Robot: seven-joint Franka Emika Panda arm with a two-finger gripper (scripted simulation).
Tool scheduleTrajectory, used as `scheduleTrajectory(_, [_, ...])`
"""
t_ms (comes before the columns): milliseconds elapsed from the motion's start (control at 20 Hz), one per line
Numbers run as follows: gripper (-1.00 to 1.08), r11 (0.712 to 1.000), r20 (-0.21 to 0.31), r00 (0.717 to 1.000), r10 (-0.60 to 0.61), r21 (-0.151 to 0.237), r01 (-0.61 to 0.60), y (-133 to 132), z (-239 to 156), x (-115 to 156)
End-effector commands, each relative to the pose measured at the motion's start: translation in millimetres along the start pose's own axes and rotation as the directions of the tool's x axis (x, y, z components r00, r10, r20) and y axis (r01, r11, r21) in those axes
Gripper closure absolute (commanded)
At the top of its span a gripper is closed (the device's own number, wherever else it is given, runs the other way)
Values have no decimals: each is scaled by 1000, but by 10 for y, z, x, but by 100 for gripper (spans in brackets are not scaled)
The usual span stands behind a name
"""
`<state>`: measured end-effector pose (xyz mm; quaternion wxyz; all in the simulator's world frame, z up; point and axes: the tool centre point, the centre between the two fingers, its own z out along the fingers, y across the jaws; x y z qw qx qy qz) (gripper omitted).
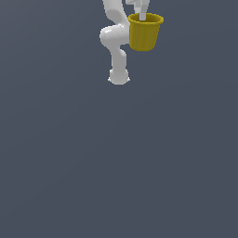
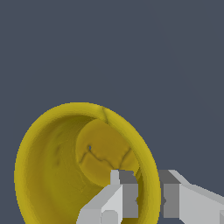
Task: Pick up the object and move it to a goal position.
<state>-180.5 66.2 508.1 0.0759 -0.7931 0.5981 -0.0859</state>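
The object is a mustard-yellow tapered cup [image 1: 145, 33], held upright high in the exterior view, near the top edge. My gripper [image 1: 142, 14] reaches down into its rim and is shut on the cup's wall. In the wrist view I look into the cup [image 2: 65, 162] and see its round bottom. My gripper [image 2: 148, 197] pinches the cup's rim, with one finger [image 2: 122, 192] inside the cup and the other finger [image 2: 175, 197] outside. No goal marker shows in either view.
The white arm [image 1: 114, 42] stands behind the cup, on the exterior view's left of it, with its base [image 1: 118, 76] on the plain grey floor [image 1: 116, 162].
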Motion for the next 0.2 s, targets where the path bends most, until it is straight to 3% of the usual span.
scheduleTrajectory(0, [108,1000,0,1000,0,2,0,-12,-60,3])
scheduleTrajectory(150, [108,1000,0,1000,0,2,0,-17,-73,5])
